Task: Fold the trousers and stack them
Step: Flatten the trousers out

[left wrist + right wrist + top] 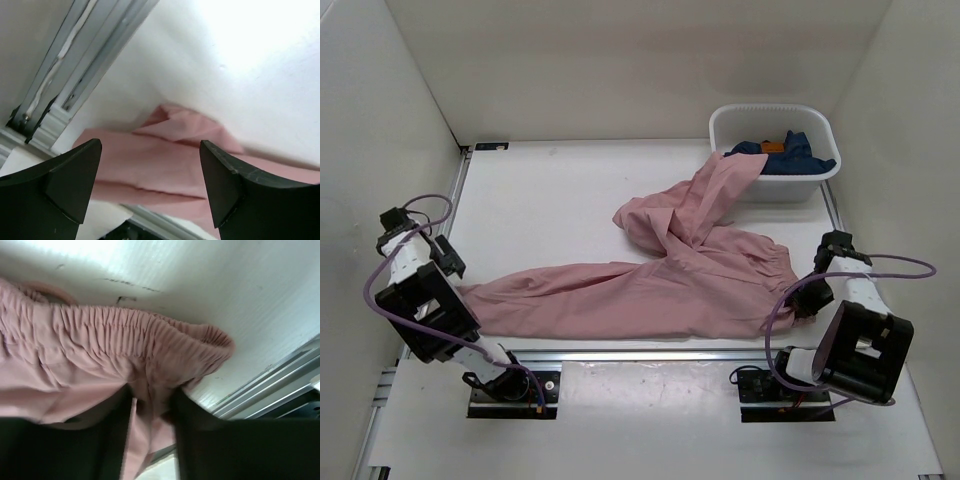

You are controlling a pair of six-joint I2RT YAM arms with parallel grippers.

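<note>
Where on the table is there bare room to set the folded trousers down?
Best: the back-left of the white table, bordered by its left and back edges and the upturned leg of the dusty-pink fabric trousers. A smaller strip lies between their waistband and the white plastic tub. The near half is crowded with cloth.

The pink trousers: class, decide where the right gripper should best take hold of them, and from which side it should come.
Probably the elastic waistband of the pink trousers, approached from the right: its gathered edge lies at that end, facing the right gripper.
</note>
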